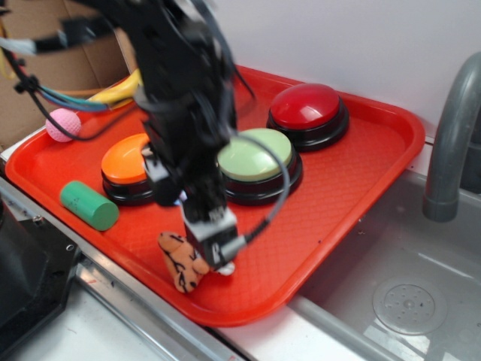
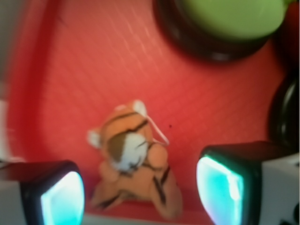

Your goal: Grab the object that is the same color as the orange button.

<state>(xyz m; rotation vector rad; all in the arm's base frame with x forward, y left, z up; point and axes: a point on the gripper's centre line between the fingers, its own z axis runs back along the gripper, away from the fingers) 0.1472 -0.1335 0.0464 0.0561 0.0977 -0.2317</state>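
The plush tiger (image 1: 181,262), orange with black stripes and white patches, lies on the red tray (image 1: 353,188) near its front edge. In the wrist view the tiger (image 2: 136,164) lies between my two fingers with a gap on each side. My gripper (image 1: 214,252) is open and hangs low right over the tiger. The wrist view shows my gripper (image 2: 140,197) open, its pads glowing cyan. The orange button (image 1: 126,159) with a glossy dome on a black base stands at the tray's left, behind the tiger.
A pale green-yellow button (image 1: 255,158) and a red button (image 1: 310,107) stand on the tray. A green cylinder (image 1: 89,204), a pink ball (image 1: 62,124) and a yellow banana (image 1: 120,90) lie at the left. A sink with a grey tap (image 1: 451,135) is to the right.
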